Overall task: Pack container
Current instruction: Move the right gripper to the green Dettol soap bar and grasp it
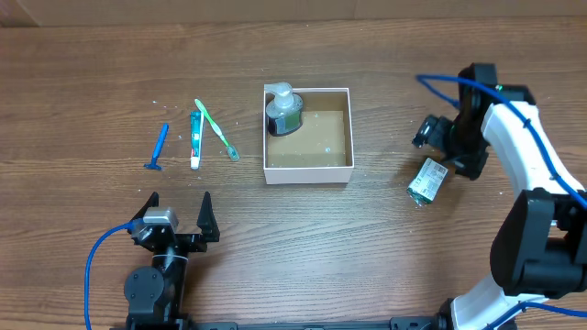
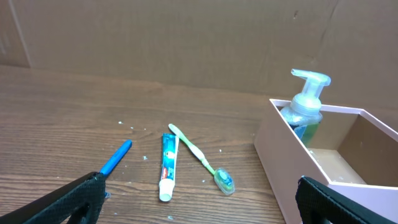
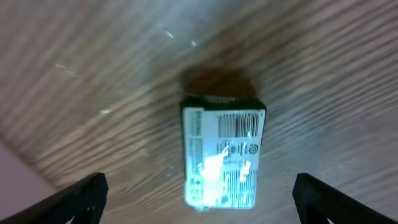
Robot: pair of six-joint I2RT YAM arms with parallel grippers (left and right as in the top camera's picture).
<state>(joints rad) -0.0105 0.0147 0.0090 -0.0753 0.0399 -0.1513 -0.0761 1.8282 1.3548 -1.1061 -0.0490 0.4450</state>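
Two grippers: nearest us, the left gripper [image 1: 179,213] has its jaws spread and empty; the right gripper [image 1: 433,136] is spread beside a small labelled packet [image 1: 426,181].
Unpacked: razor [image 1: 160,149], toothpaste tube [image 1: 195,139], toothbrush [image 1: 217,131] and that packet, all on the table [image 1: 367,257].
Packed: we count only the pump soap bottle [image 1: 282,112].
Container [image 1: 307,174]: mid-table, square, shallow, white walls, brown floor.

a dark wood-grain table [image 1: 73,73] meets a plain brown wall [image 2: 155,37].
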